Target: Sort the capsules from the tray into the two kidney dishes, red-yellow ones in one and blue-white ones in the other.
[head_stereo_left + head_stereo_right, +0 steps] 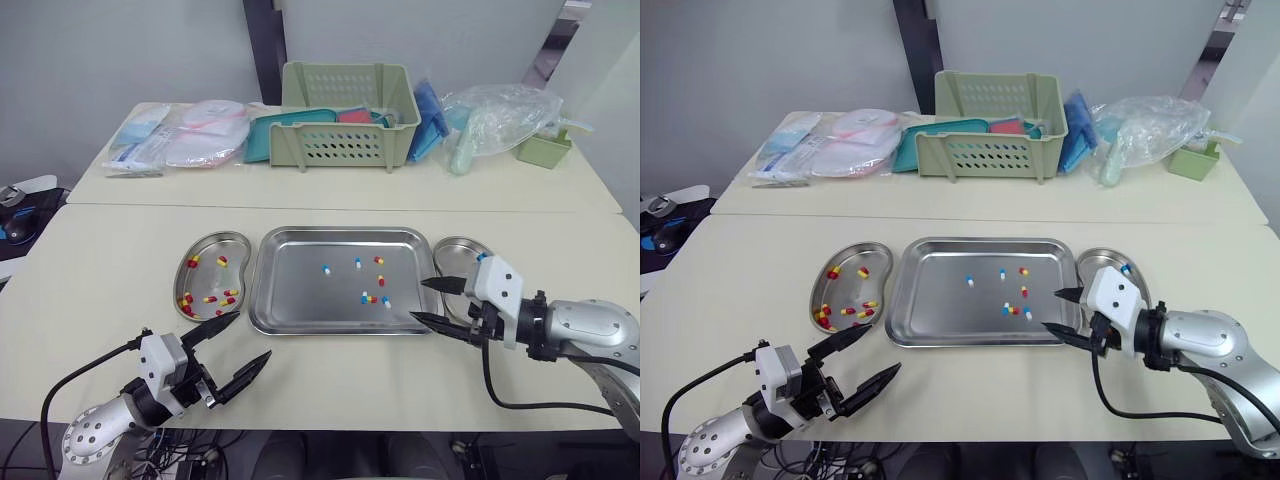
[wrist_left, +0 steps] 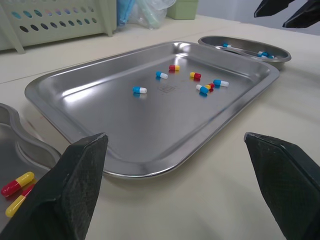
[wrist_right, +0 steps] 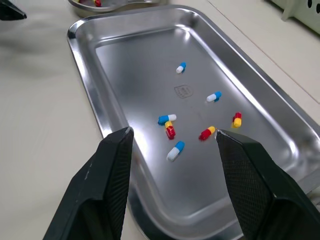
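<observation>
A steel tray (image 1: 300, 300) lies in the middle of the front bench (image 1: 110, 260), long side along the front edge. Seven capsules are scattered on its right half: four blue-white capsules (image 3: 167, 119) and three red-yellow capsules (image 3: 207, 132). Some lie singly, and three are bunched close together.

The left kidney dish (image 1: 207, 277) lies just beside the tray's left rim and holds several red-yellow pills (image 1: 210, 298). The right kidney dish (image 1: 455, 255) lies just beside the tray's right rim, partly hidden by the right arm. It holds a few blue-white pills (image 2: 263, 53).

The left tool (image 1: 254, 333) is released, its two black fingers (image 2: 75, 185) spread wide and holding nothing. It sits low near the bench's front edge, in front of the left kidney dish and the tray's front-left corner, pointing toward the tray. Neither finger touches the bench top.

The right tool (image 1: 417, 300) is also released and empty, with its fingers (image 3: 112, 175) well apart. Its tips are at the tray's right rim, near the front-right corner, and point in over the tray. The loose capsules lie beyond the tips, and none is between them. Contact with the rim cannot be made out.

On a second bench behind stand a green slotted basket (image 1: 345, 115) and some plastic bags (image 1: 500, 115).
</observation>
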You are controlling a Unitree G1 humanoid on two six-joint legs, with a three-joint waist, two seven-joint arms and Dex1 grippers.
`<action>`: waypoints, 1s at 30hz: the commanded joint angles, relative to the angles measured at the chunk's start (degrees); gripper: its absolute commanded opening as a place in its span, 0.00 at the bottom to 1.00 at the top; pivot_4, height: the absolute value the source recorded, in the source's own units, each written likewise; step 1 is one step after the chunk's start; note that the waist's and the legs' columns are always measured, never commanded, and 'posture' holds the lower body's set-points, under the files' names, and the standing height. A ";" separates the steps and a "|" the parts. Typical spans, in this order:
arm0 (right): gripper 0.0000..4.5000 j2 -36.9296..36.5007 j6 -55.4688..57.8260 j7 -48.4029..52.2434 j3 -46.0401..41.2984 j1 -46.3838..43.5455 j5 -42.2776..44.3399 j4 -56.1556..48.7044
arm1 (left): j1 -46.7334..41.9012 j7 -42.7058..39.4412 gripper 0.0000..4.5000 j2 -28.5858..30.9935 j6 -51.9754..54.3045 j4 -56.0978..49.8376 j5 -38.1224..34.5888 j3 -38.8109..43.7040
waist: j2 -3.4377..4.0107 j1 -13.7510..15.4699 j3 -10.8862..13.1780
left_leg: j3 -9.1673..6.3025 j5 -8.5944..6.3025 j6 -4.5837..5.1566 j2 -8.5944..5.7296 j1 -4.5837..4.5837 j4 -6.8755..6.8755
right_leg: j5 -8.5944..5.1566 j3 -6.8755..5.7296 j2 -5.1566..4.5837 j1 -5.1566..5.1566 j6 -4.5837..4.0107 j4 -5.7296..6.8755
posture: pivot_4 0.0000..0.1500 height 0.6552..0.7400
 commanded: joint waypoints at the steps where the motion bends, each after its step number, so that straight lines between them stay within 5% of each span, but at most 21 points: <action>1: 0.63 3.03 3.51 -3.37 5.22 -6.35 -2.23 0.80 | -0.14 0.25 1.00 0.41 -0.84 -1.58 -0.29 0.13 | 0.00 -0.04 0.00 | -0.02 0.00 0.00 0.00 -0.01 0.00 | 0.00 -0.01 0.00 0.00 0.00 0.00 | 1.00 1.00; 9: 0.63 16.46 9.46 -10.22 18.69 -20.13 -9.26 11.14 | -0.95 0.80 1.00 -0.20 -0.59 -0.97 0.20 -0.96 | 0.01 0.02 0.00 | -0.04 0.00 0.00 0.00 -0.03 0.00 | 0.00 -0.01 0.00 -0.08 0.00 0.02 | 1.00 1.00; 19: 0.63 30.85 6.23 -16.95 24.89 -29.21 -18.53 30.72 | -1.42 1.52 1.00 -0.68 -1.40 -0.78 0.54 -1.94 | 0.03 -0.52 0.01 | -0.04 0.01 -0.01 -0.01 -0.05 -0.01 | 0.00 0.00 0.00 -0.20 -0.01 0.08 | 1.00 1.00; 30: 0.63 35.51 2.15 -16.39 25.48 -29.77 -22.78 38.56 | -1.10 1.93 1.00 -2.16 -3.16 1.22 1.92 -3.44 | 0.04 -1.16 0.01 | -0.03 0.01 -0.01 -0.01 -0.08 -0.03 | 0.00 0.02 0.00 -0.27 -0.01 0.09 | 1.00 1.00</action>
